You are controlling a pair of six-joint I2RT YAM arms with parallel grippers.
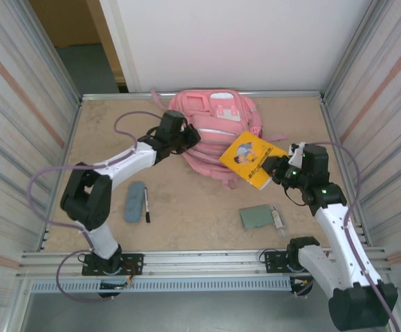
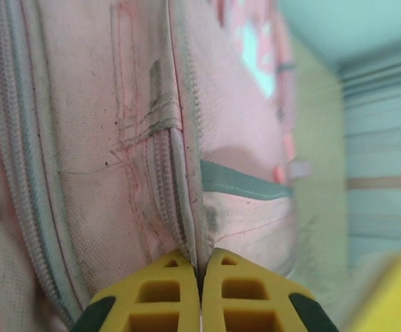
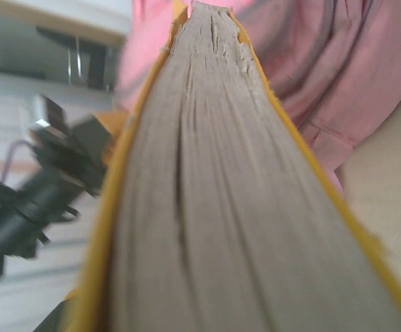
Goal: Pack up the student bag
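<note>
Pink student bag (image 1: 218,128) lies front-up, with grey zips and smudged fabric.

The left arm (image 1: 110,180) rises from its base, bends sharply at the elbow and stretches its white forearm forward and to the right. Its wrist is angled down, with the left pincer (image 1: 185,142) set against the bag (image 1: 214,114). In the wrist view, that pincer's (image 2: 200,280) yellow fingertips (image 2: 160,290) are pressed together, with a ridge of the bag's fabric running down between them.

The right arm (image 1: 335,221) climbs from its base and leans forward and left. Its black wrist is turned inward, with a green light on it. The right pincer (image 1: 275,166) is clamped on the near edge of the book (image 1: 249,158), holding it tilted.
</note>
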